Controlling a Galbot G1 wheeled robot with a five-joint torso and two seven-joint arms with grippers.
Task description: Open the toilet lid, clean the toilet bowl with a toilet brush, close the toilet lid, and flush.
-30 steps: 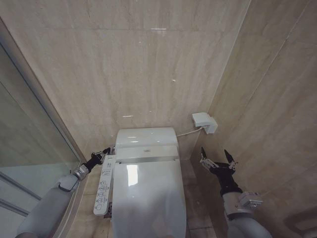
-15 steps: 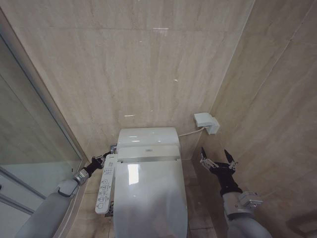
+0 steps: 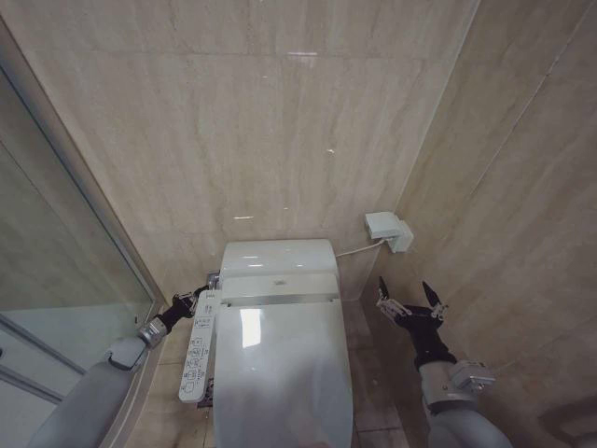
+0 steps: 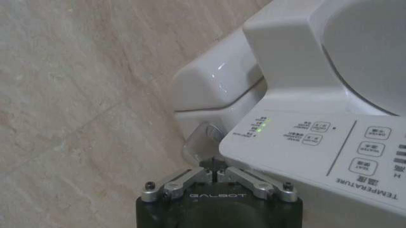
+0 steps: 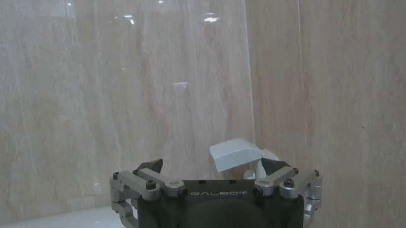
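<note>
While the toilet lid lies shut over the bowl, the left gripper, fingers together, has crept beside its rear corner, likely flushing; the right gripper waits spread open, right of it.

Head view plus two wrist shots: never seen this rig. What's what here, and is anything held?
It is a two-armed wheeled robot in a tiled bathroom. The head camera looks down on the toilet, whose toilet lid is closed. Each wrist camera looks along its own arm. The left claw sits shut at the back corner of the toilet, by the chrome fitting under the button panel, gripping nothing. The right claw hangs open in the air beside the toilet, below the wall socket box. Nothing is held.
</note>
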